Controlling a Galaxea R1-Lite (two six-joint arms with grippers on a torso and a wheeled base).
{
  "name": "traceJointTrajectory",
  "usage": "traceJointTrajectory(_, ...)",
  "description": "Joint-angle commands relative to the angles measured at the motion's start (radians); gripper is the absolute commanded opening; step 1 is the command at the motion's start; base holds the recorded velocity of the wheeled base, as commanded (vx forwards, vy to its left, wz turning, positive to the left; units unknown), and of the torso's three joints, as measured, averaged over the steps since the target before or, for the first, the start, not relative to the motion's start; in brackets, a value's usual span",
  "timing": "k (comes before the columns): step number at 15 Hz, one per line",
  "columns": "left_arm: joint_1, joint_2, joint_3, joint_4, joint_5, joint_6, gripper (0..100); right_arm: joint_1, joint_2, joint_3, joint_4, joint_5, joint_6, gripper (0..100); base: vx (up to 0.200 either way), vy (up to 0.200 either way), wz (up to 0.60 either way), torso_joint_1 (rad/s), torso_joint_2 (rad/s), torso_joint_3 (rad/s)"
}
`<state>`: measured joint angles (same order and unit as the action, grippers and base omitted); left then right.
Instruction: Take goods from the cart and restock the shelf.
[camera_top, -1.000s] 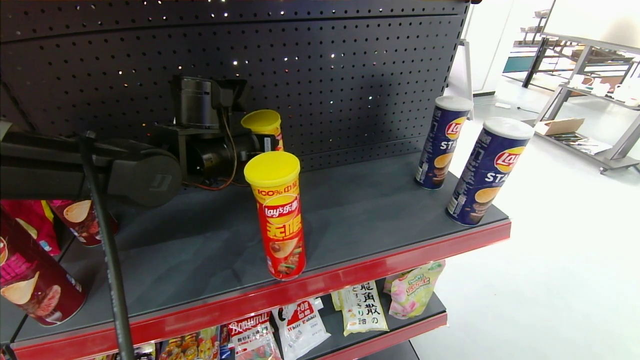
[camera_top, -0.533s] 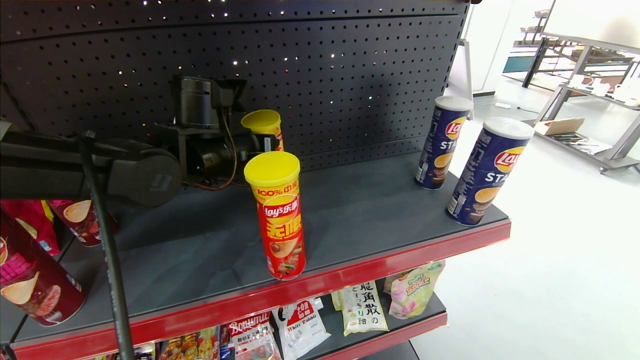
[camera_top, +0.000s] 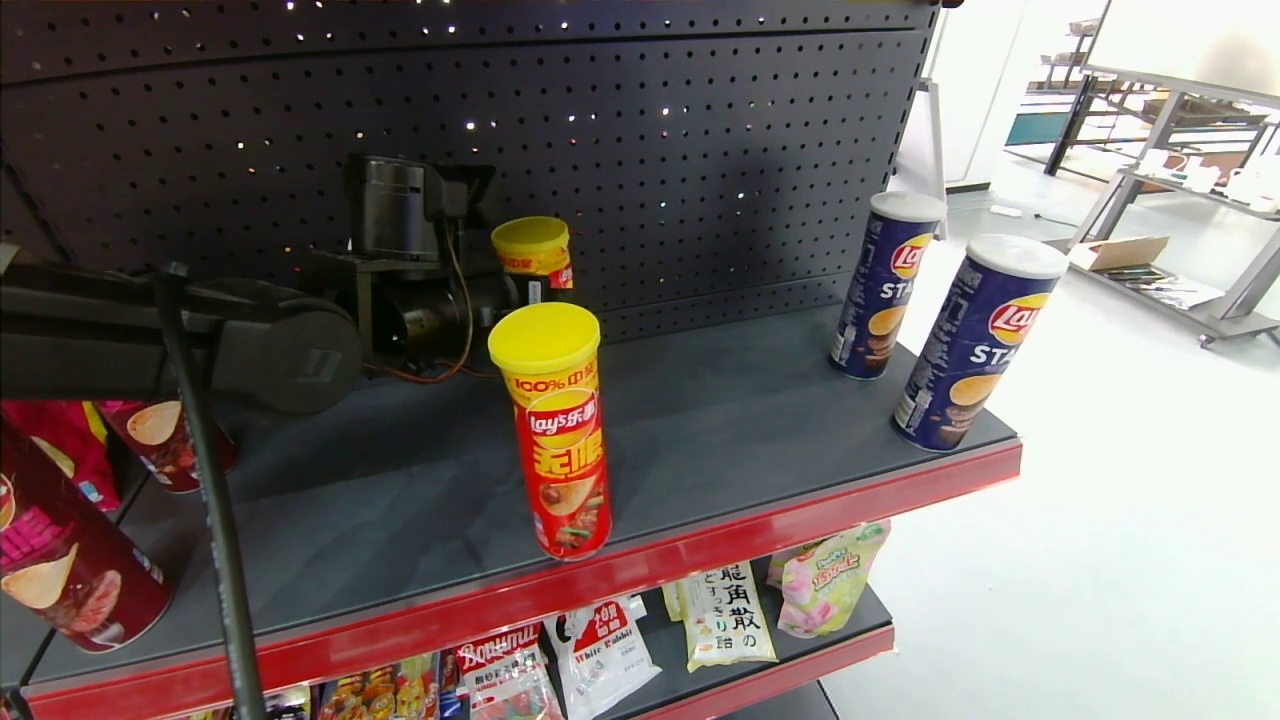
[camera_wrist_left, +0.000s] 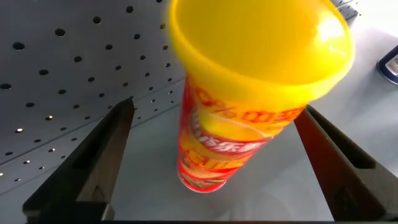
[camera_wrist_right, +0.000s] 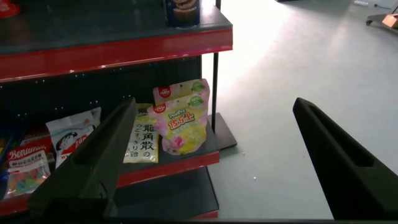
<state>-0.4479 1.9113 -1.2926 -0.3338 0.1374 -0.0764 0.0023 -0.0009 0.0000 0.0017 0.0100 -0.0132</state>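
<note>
Back can (camera_top: 531, 255): straightened up and edged right since the earlier frame; stands on the shelf (camera_top: 760, 420) by the pegboard (camera_top: 700, 150).
Left fingers (camera_wrist_left: 102, 165): open, flanking it, not touching.
Right fingers (camera_wrist_right: 93, 168): open, empty, facing the lower snack bags (camera_wrist_right: 180, 118).
Handling: likely light, stiff, slick and tippy — you'd grip mid-body, not up top.
Count: two yellow-lidded cans (camera_top: 555, 430), two blue cans (camera_top: 978, 345), two maroon cans (camera_top: 70, 575).

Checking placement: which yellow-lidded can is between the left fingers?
The back can, by the pegboard, stands inside the open left gripper; the front can stands alone at the shelf edge.
</note>
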Motion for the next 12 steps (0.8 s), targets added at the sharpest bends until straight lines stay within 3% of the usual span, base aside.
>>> traceJointTrajectory(1,0.001,-0.011,0.015,-0.001,0.001,0.000,100,0.001,0.001,0.000,0.000,0.001,-0.001,100,0.000,0.000,0.00,0.000,0.00,0.000)
traceJointTrajectory(12,0.024,-0.182,0.226,0.007,-0.002,0.004,100,0.001,0.001,0.000,0.000,0.001,-0.001,100,0.000,0.000,0.00,0.000,0.00,0.000)
